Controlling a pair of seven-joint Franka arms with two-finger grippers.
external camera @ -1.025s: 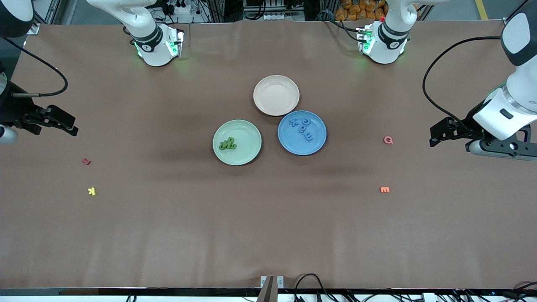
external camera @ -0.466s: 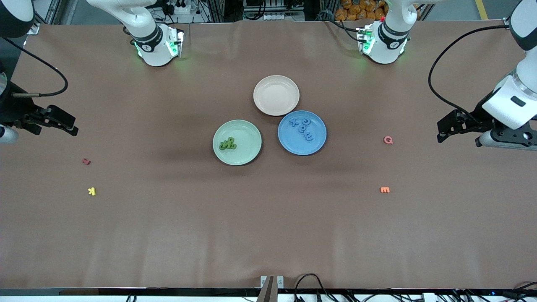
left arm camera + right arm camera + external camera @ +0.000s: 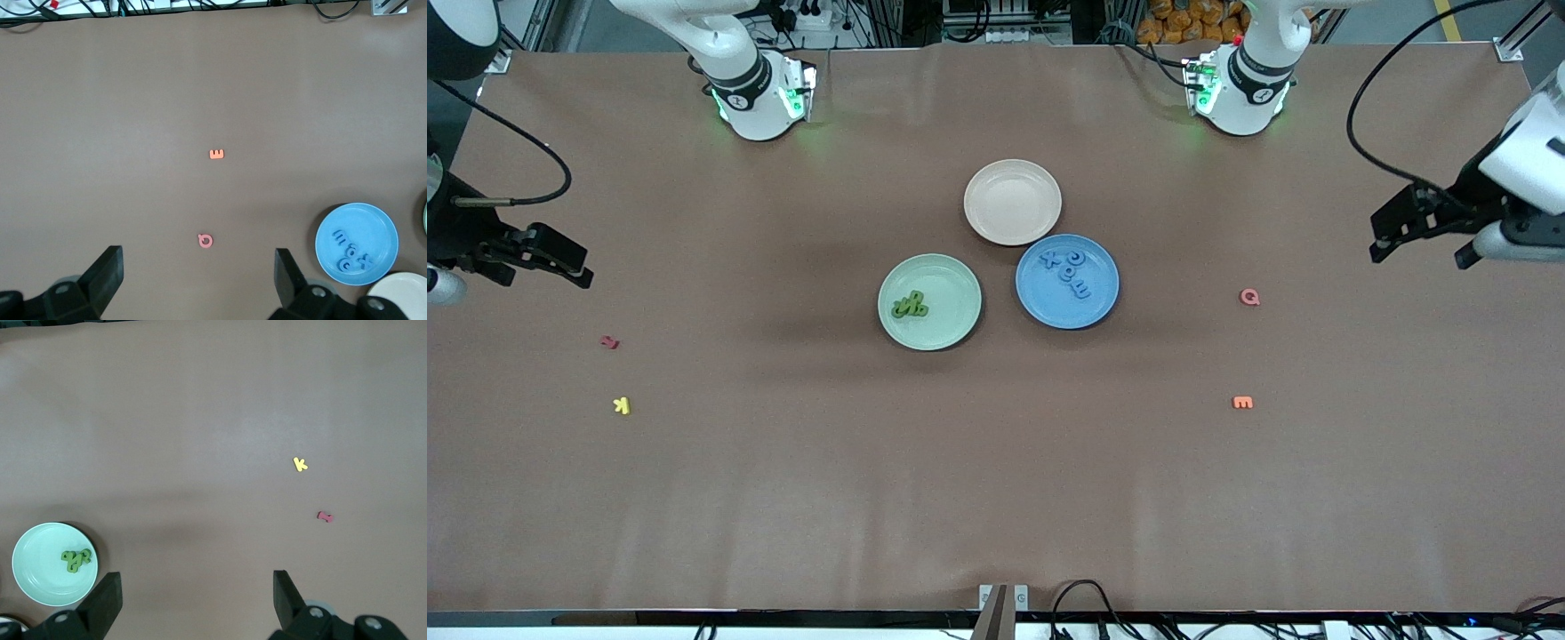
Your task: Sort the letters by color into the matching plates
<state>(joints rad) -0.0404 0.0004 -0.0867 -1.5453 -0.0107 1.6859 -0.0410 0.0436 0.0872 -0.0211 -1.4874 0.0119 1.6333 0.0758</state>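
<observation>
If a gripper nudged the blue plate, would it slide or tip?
Probably slides: the blue plate is shallow and sits flat on the cloth-covered table. Pressing down on its rim might tilt it. Its blue letters lie loose, so they would likely shift. It touches the beige plate, which might move too.

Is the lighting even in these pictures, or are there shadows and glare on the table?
Front view: soft dark patches on the brown table cover beside the pale mint green plate; green glow around both arm bases. Right wrist view: a faint shadow band above that plate. Left wrist view: dark shadows beside the blue plate, a faint sheen on the table.
</observation>
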